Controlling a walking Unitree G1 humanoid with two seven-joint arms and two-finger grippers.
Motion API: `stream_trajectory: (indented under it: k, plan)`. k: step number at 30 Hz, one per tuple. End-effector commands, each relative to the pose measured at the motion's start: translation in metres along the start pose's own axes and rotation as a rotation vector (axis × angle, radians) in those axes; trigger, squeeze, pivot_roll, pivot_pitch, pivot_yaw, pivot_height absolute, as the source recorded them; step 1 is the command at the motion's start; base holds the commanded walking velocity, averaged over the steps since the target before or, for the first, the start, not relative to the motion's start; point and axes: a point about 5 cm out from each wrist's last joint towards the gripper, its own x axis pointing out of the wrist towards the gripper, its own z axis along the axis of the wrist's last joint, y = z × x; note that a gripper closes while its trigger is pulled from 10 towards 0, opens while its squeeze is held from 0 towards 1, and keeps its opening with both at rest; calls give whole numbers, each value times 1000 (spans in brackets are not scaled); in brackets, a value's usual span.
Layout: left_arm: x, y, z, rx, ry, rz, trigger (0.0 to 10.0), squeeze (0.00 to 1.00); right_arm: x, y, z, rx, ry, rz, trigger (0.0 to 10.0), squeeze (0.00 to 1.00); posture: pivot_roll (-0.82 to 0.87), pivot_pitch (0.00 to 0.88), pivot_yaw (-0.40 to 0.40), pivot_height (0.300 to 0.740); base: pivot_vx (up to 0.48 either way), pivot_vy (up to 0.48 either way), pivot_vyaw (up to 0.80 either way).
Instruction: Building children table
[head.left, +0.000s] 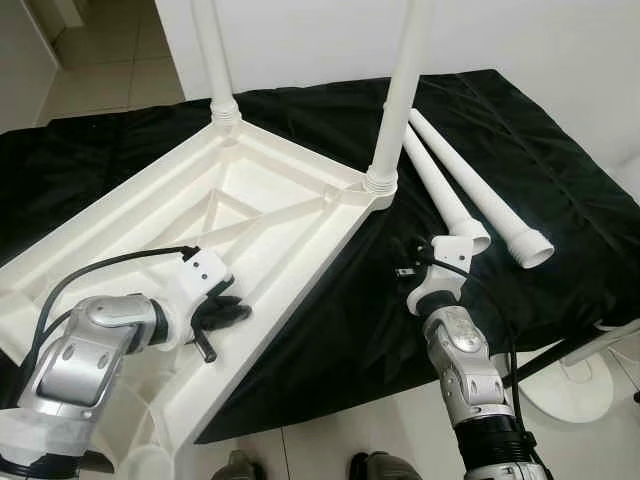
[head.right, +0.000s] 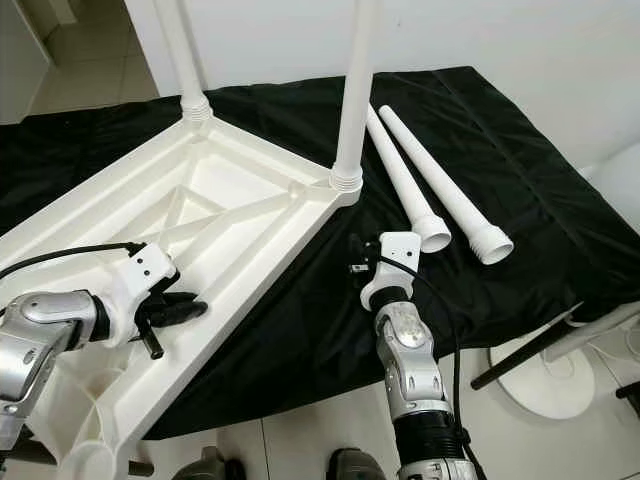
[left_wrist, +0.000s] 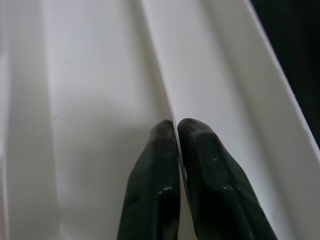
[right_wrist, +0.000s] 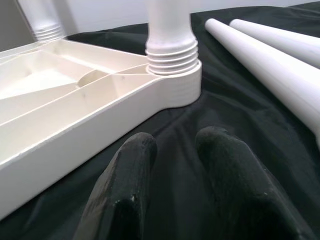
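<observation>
So on the left, the left gripper (head.left: 222, 312) is down inside the upside-down white tabletop (head.left: 120, 225), and its fingers (left_wrist: 200, 170) are pinched together on one of the thin ribs of the underside, clamped right on that edge. The tabletop lies on a black cloth (head.left: 330, 330) spread over the work surface, with its near corner hanging off the front edge. Two legs are already screwed in and standing upright: the far leg (head.left: 215, 50) at the back corner, and the near leg (head.left: 398, 90) at the right-hand corner, threads visible at its socket. Just right of that, two loose legs (head.left: 470, 185) lie side by side on the cloth, open threaded ends pointing toward the robot. The right gripper (head.left: 405, 258) hovers low over the cloth between the tabletop's corner and the loose legs, fingers (right_wrist: 135, 185) parted and holding nothing.
</observation>
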Motion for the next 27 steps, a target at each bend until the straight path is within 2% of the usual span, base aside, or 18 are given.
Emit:
stream_trajectory:
  k: [1,4,8,12,14,15,16,17,18,19,20,21,24,25,26,27]
  plan:
    - [7,-1,-2,-7,28,32,0,0,-2,1,-4,-5,9,-1,10000,0,-58,82,46,740,0,0,0]
    - [14,-5,-1,-20,29,43,0,0,-2,1,-4,-5,10,-2,10000,0,-60,84,47,740,0,0,0]
    - [31,-4,6,-66,16,133,0,0,-2,2,-4,-1,8,-6,10000,0,-64,87,52,740,0,0,0]
    - [33,-4,8,-70,14,142,0,0,-2,2,-4,-1,8,-6,10000,0,-64,87,52,740,0,0,0]
    - [39,0,14,-113,3,213,0,0,-3,1,-4,0,9,-10,10000,0,-67,90,57,740,0,0,0]
    - [42,2,16,-137,1,250,1137,0,-3,1,-4,-1,9,-13,10000,0,-67,90,57,740,0,0,0]
    - [42,2,16,-137,1,250,1137,0,-3,1,-4,-1,9,-13,10000,0,-67,90,57,740,0,0,0]
    - [45,4,19,-155,-6,287,0,0,-3,0,-4,-1,9,-15,10000,0,-69,92,58,740,0,0,0]
    - [47,5,22,-165,-11,324,2235,0,-4,0,-4,-1,9,-17,10000,0,-70,94,61,740,0,0,0]
    - [49,6,24,-172,-21,343,8745,0,-4,0,-4,-1,9,-19,10000,0,-70,94,61,740,0,0,0]
    - [49,6,24,-172,-21,343,8745,0,-4,0,-4,-1,9,-19,10000,0,-70,94,61,740,0,0,0]
    - [50,6,26,-169,-32,353,9882,0,-4,0,-4,0,9,-21,10000,0,-70,94,61,740,0,0,0]
    - [50,5,30,-171,-58,340,10000,0,-4,0,-4,0,9,-23,10000,0,-71,102,63,740,0,0,0]
    - [49,5,33,-183,-92,314,10000,1000,-5,0,-4,-1,9,-24,10000,0,-71,102,63,740,0,0,0]
    - [49,5,33,-183,-92,314,10000,1000,-5,0,-4,-1,9,-24,10000,0,-71,102,63,740,0,0,0]
    - [46,3,40,-197,-153,255,10000,1000,-5,0,-5,-8,10,-24,10000,0,-70,106,62,740,0,0,0]
